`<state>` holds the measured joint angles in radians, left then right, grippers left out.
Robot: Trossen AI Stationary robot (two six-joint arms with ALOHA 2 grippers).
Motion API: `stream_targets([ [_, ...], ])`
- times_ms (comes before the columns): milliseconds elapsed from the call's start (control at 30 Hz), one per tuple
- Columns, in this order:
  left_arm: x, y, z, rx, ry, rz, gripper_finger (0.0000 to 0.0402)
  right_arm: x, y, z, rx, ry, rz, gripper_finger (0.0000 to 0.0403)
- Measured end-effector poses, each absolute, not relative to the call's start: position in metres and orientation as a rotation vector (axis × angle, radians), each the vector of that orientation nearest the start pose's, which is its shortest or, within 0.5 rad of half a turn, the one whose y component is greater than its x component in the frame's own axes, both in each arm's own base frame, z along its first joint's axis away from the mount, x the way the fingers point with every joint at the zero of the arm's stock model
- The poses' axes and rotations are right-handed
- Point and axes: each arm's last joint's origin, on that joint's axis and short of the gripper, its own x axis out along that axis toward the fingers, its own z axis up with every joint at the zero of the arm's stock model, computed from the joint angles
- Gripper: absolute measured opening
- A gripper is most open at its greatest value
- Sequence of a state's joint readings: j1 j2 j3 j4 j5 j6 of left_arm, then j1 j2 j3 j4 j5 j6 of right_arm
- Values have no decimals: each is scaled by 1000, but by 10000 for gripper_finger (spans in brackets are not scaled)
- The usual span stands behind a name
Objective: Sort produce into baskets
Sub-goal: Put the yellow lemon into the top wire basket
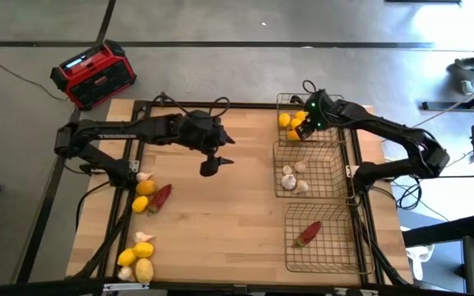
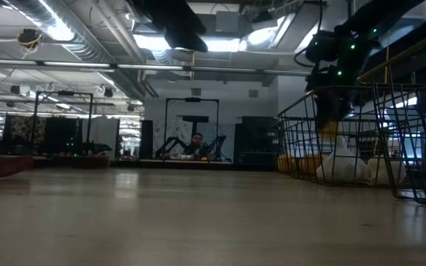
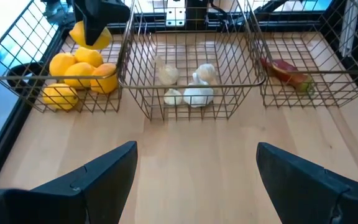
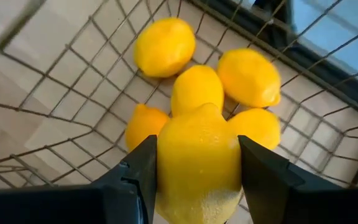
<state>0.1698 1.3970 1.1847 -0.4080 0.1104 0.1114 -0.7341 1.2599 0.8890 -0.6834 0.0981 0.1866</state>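
The right gripper (image 4: 197, 165) hangs over the far bronze wire-mesh basket (image 1: 336, 108), jaws clenched on a round yellow lemon (image 4: 197, 158) above the lemons already heaped there (image 4: 165, 46). Best play, by the look of it: lower a touch, release over the pile's gap, lift straight clear of the mesh. The left gripper (image 3: 194, 174) waits mid-table, jaws wide and empty; more lemons, garlic and a red chili (image 1: 160, 196) lie unsorted.
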Motion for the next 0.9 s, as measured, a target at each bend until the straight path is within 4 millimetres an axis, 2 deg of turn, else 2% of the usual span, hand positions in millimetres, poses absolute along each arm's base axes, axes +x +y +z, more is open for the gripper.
stream_targets([
  [400,306,49,306,22,650,19,326,184,-169,219,521,1027,-842,170],
  [600,308,48,303,19,665,15,326,189,-175,203,519,1097,-853,170],
  [900,308,45,303,36,668,-2,326,191,-177,200,507,1111,-869,170],
])
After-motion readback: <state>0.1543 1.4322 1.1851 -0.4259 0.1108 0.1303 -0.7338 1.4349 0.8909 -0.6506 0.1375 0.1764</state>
